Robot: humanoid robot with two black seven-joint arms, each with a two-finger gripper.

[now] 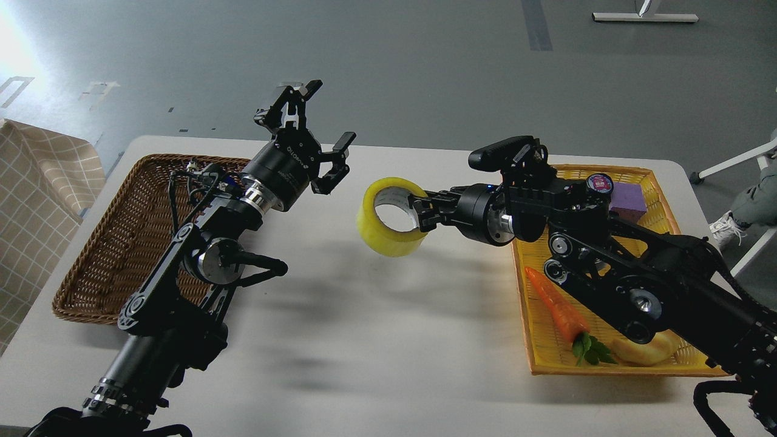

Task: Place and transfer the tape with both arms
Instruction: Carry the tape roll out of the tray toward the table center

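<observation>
The tape [388, 233], a yellow translucent roll with a white-grey core, hangs in the air above the middle of the table. My right gripper [420, 213] is shut on the roll's right wall, one finger inside the core and one outside. My left gripper [325, 130] is open and empty, its fingers spread wide, raised to the upper left of the tape with a gap between them.
A brown wicker basket [130, 227] lies at the table's left under my left arm. A yellow tray [661, 200] at the right holds an orange toy carrot [555, 306], a purple block [628, 201] and a pale yellow item [646, 352]. The white table [376, 340] lies below.
</observation>
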